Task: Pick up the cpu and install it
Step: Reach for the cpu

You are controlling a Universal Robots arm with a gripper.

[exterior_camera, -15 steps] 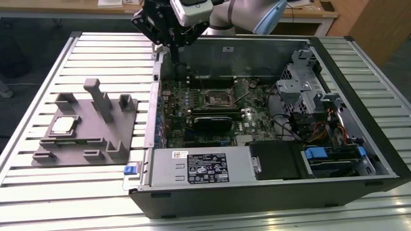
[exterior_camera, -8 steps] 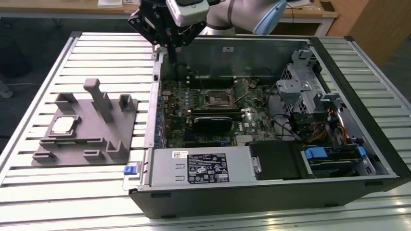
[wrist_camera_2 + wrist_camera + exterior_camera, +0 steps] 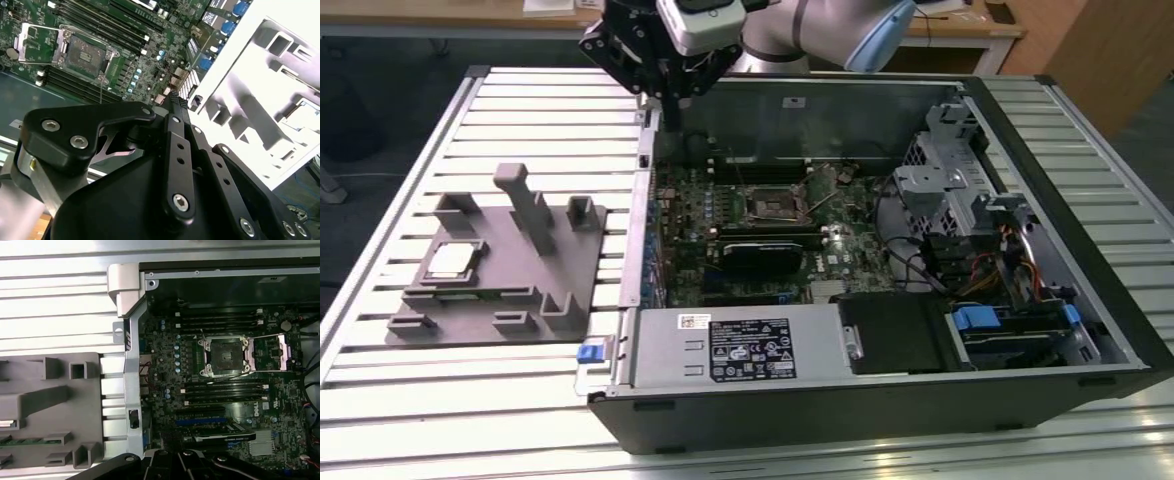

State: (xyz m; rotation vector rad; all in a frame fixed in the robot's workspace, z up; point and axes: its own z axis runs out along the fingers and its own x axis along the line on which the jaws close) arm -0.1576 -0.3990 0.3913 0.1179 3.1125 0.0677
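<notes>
While the cpu (image 3: 450,262) lies flat in a recess of the grey holder block (image 3: 520,290), on the slatted table (image 3: 400,160) at the exterior view's left, the gripper (image 3: 670,100) hangs well apart from it, over the wall of the open computer case (image 3: 881,400). The gripper is closed; its black links overlap in the second wrist view. There the holder is washed out white. On the motherboard, the socket (image 3: 223,356) has its metal frame swung aside.

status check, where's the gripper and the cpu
gripper above case rim, apart from cpu. cpu sits in grey holder. socket lid open, empty.
</notes>
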